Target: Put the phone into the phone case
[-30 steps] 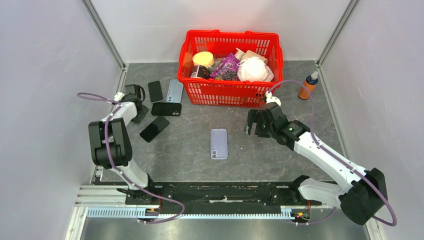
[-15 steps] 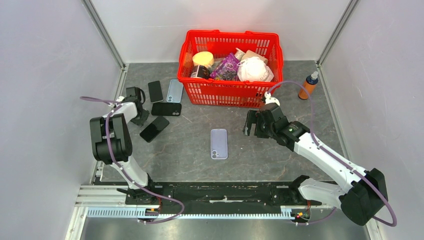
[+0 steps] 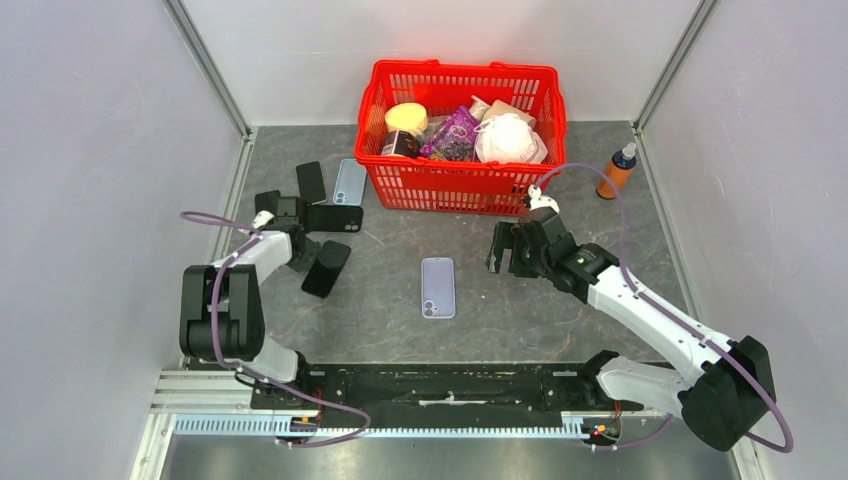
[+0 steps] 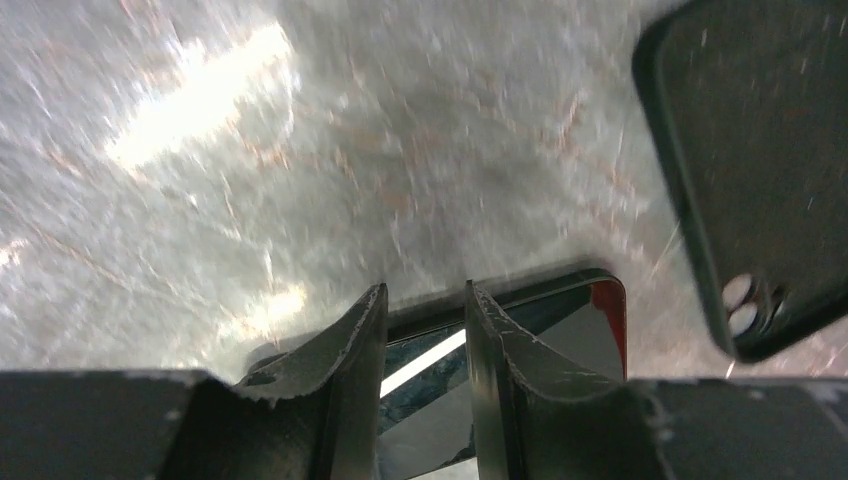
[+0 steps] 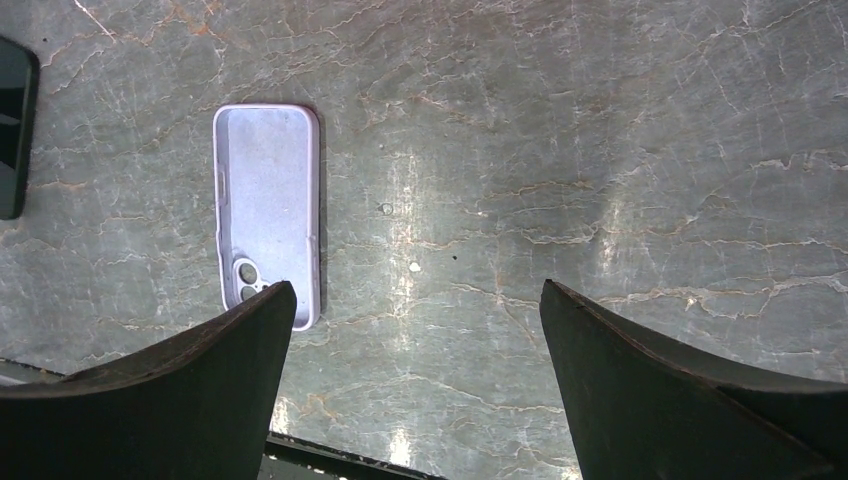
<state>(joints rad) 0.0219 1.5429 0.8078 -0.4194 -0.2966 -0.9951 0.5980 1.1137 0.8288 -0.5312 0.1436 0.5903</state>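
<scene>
Two claws, we see: left gripper (image 4: pixel 425 290) narrow-jawed over black phone (image 3: pixel 326 268) left of the basket (image 3: pixel 450 186), grip unclear; right gripper (image 5: pixel 417 290) gaping.

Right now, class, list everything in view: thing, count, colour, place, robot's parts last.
basket: 1, red, far centre
jar: 1, yellow lid, basket's left end
bag: 1, purple, basket's middle
bundle: 1, white, basket's right end
spray bottle: 1, orange, right of basket
phone case: 1, lilac, middle of the table, hollow side up
pale blue phone or case: 1, left of basket
black slabs, phone or case: 3, left of basket, one far, one crosswise, one partly behind left gripper
black phone: 1, glossy, nearest of the left group
left gripper: 1, black fingers, narrowly apart over black phone's edge
right gripper: 1, black fingers, wide open, right of phone case
</scene>
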